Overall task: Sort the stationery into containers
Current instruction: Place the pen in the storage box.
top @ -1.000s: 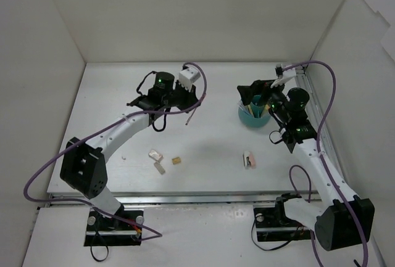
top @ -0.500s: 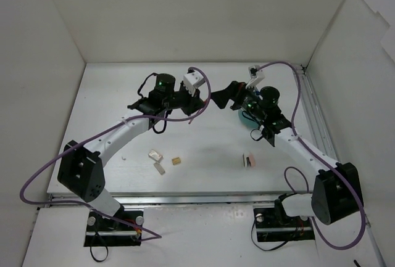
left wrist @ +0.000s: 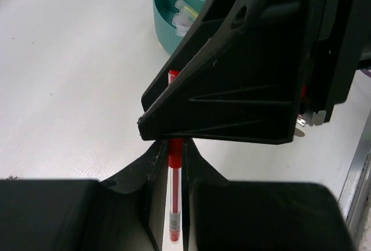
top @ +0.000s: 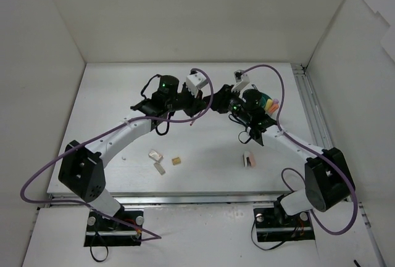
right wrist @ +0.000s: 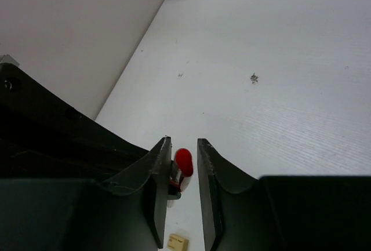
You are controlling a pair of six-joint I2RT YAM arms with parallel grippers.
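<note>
Red pen [left wrist: 174, 216] is clamped in the left hand [left wrist: 173, 149]; right hand [right wrist: 183, 142] nearly closed around its end, grip unclear.

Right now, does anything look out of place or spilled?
Nothing spilled or damaged. The only oddity: the red pen hangs in mid-air, clamped by the left gripper, with the right gripper straddling its cap.

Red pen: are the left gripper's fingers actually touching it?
Touching. The left wrist view shows the red pen pinched between the fingers of the left gripper, with both inner faces against its barrel and no gap on either side.
</note>
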